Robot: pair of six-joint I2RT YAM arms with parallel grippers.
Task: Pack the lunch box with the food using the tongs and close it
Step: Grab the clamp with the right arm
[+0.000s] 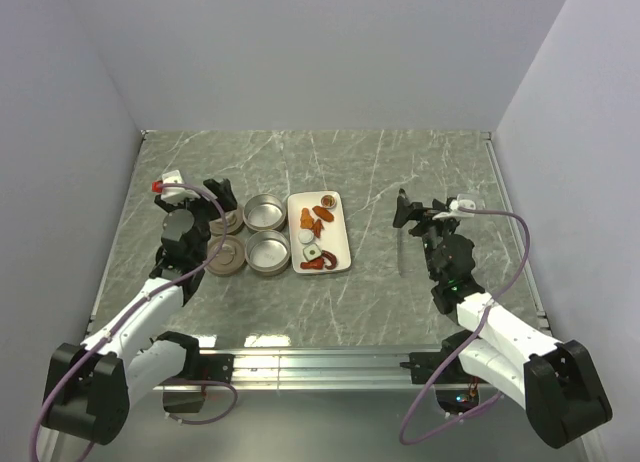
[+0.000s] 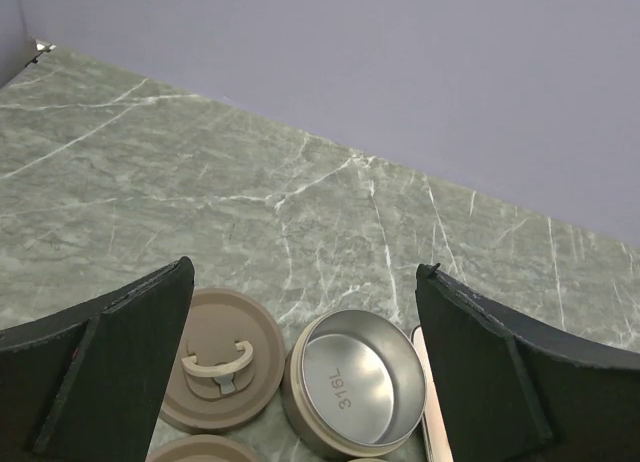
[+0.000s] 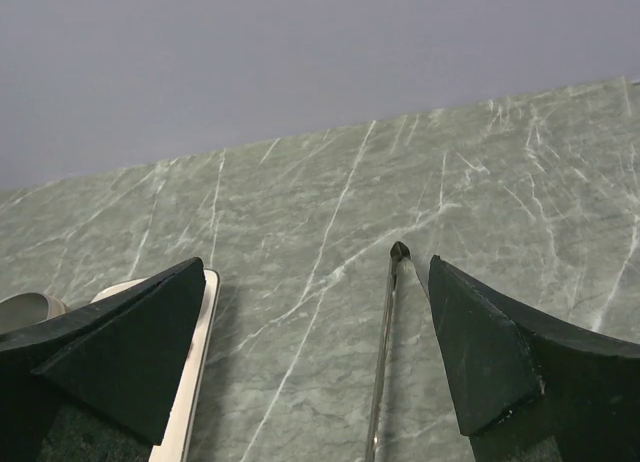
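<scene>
Lying on veined stone table (image 1: pixel 300 162) — slim silver tongs (image 1: pixel 400 248), round metal tins (image 1: pixel 265 214).

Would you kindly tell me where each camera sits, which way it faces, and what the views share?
Top external: above and behind the arm bases, looking down over the table; shows both arms, the left gripper by the far tin, the right gripper by the tongs.
Left wrist: low over the table, facing the back wall; its open fingers frame the far lid and that tin, empty.
Right wrist: low, facing forward; its open fingers flank the tongs.
Shared: top and right wrist both show tongs and white tray.
</scene>
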